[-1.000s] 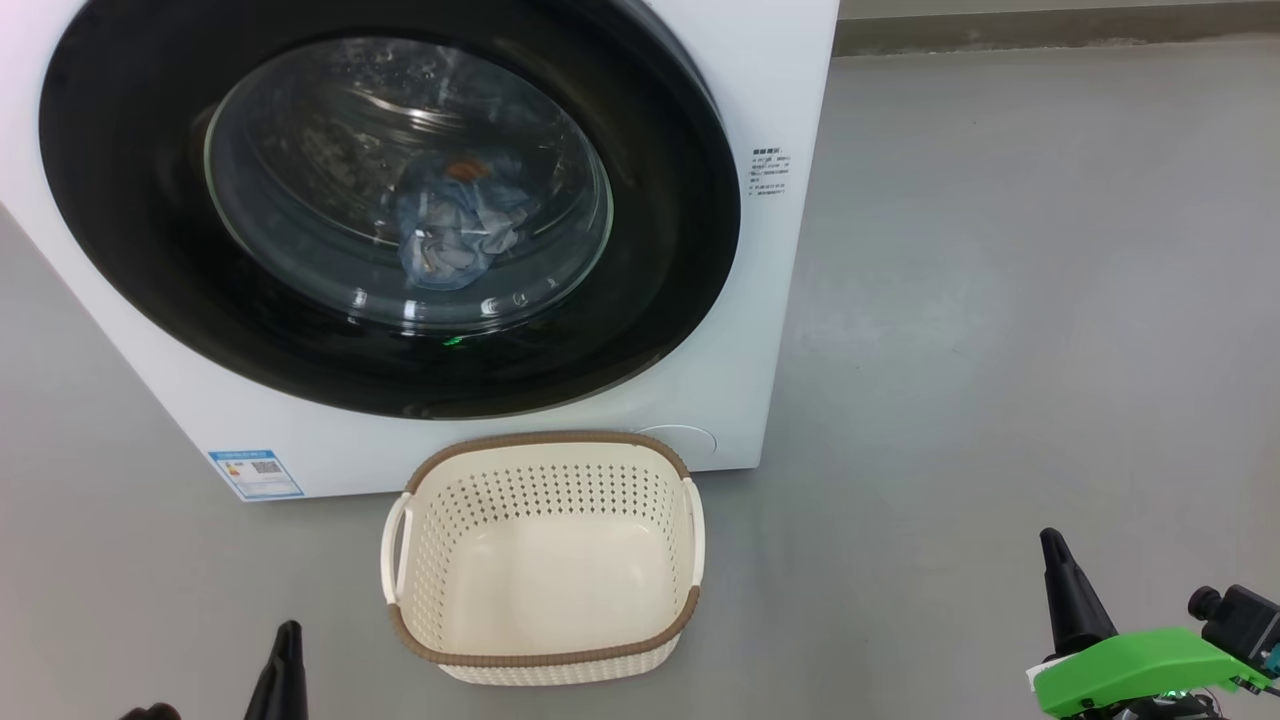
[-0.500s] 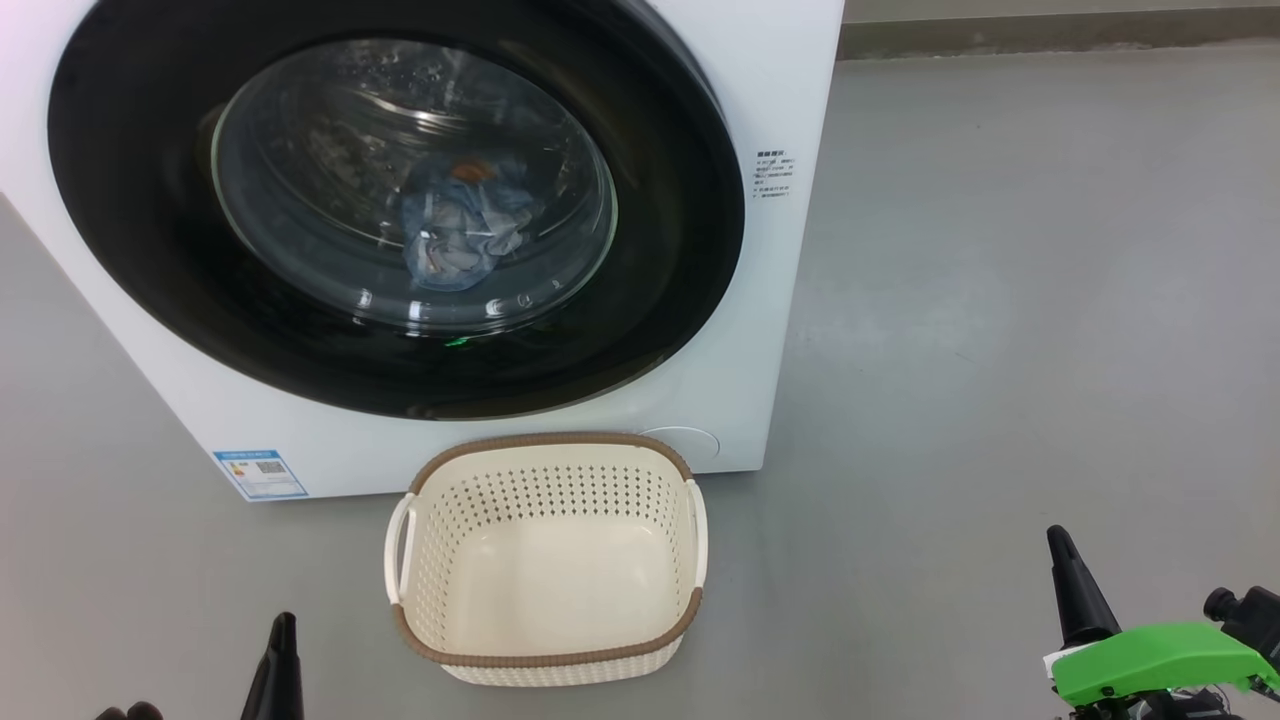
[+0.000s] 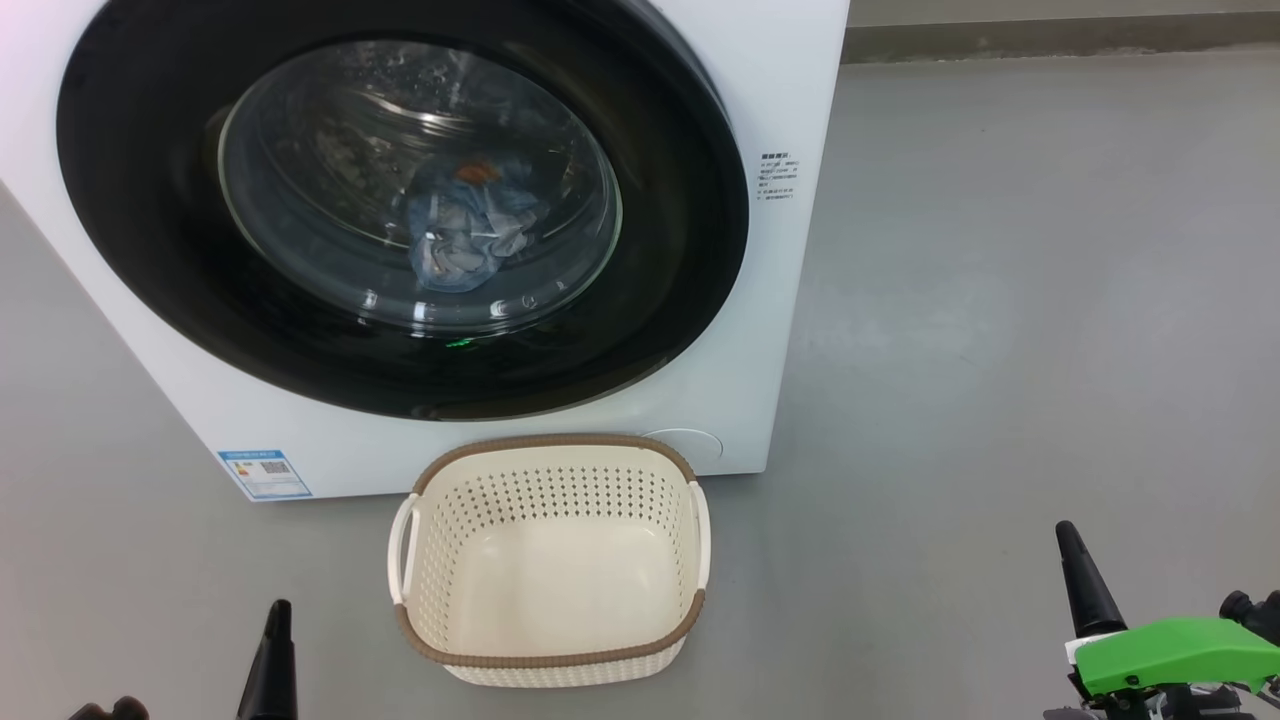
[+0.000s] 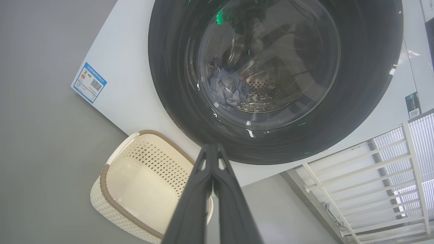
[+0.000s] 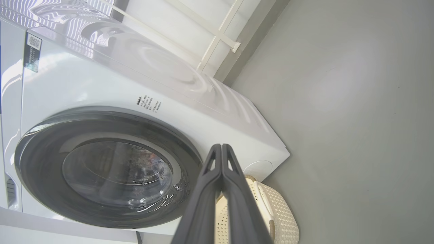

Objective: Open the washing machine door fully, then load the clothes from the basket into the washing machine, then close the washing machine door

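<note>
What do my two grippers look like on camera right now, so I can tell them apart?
Both the left gripper and right gripper have two long, dark grey jaws, tapering to a point, with small triangular cut-outs near the tips. In the head view, the right one carries a bright green cover at its base, with a black knob beside it.

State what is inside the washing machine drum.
Through the washing machine door, crumpled light blue clothes with an orange spot show. Its black ring hides the edges of the drum.
</note>
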Motion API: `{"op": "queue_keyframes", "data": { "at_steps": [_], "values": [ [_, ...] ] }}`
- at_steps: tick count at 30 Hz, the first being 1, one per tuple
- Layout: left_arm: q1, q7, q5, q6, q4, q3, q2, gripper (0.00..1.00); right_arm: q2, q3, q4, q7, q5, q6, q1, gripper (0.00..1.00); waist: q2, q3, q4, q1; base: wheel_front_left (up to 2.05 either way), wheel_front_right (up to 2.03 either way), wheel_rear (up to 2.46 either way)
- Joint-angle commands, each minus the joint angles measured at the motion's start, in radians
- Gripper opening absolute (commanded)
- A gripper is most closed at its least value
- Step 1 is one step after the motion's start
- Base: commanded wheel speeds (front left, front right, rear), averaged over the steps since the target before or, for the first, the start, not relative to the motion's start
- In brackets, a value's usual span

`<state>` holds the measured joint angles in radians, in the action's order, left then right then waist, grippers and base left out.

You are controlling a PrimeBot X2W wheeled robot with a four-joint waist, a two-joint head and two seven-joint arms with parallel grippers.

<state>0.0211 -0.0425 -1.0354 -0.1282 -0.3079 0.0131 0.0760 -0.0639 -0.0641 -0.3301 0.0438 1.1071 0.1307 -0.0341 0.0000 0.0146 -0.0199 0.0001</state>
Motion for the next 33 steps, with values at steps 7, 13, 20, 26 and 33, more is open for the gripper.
{"op": "queue_keyframes", "data": {
  "at_steps": [7, 13, 20, 26, 33],
  "values": [
    [0.05, 0.024, -0.089, -0.001, 0.033, 0.037, 0.005, 0.0, -0.005, 0.002, 0.037, -0.024, 0.079, 0.0, -0.054, 0.0, 0.0, -0.002, 0.003, 0.0, 0.0, 0.0, 0.0],
    [0.056, 0.041, -0.153, -0.001, 0.036, 0.045, 0.001, 0.0, -0.002, -0.005, 0.043, -0.042, 0.135, 0.0, -0.058, 0.0, 0.0, -0.004, 0.005, 0.0, 0.0, 0.0, 0.0],
    [0.063, 0.062, -0.228, -0.002, 0.039, 0.056, -0.004, 0.0, 0.0, -0.013, 0.049, -0.063, 0.2, 0.0, -0.062, 0.0, 0.0, -0.005, 0.008, 0.0, 0.0, 0.0, 0.0],
    [0.069, 0.08, -0.292, -0.002, 0.042, 0.064, -0.008, 0.0, 0.003, -0.02, 0.055, -0.08, 0.256, 0.0, -0.066, 0.0, 0.0, -0.007, 0.01, 0.0, 0.0, 0.0, 0.0],
    [0.076, 0.1, -0.367, -0.002, 0.045, 0.075, -0.013, 0.0, 0.006, -0.029, 0.061, -0.101, 0.321, 0.0, -0.07, 0.0, 0.0, -0.009, 0.013, 0.0, 0.0, 0.0, 0.0]
  ]
}}
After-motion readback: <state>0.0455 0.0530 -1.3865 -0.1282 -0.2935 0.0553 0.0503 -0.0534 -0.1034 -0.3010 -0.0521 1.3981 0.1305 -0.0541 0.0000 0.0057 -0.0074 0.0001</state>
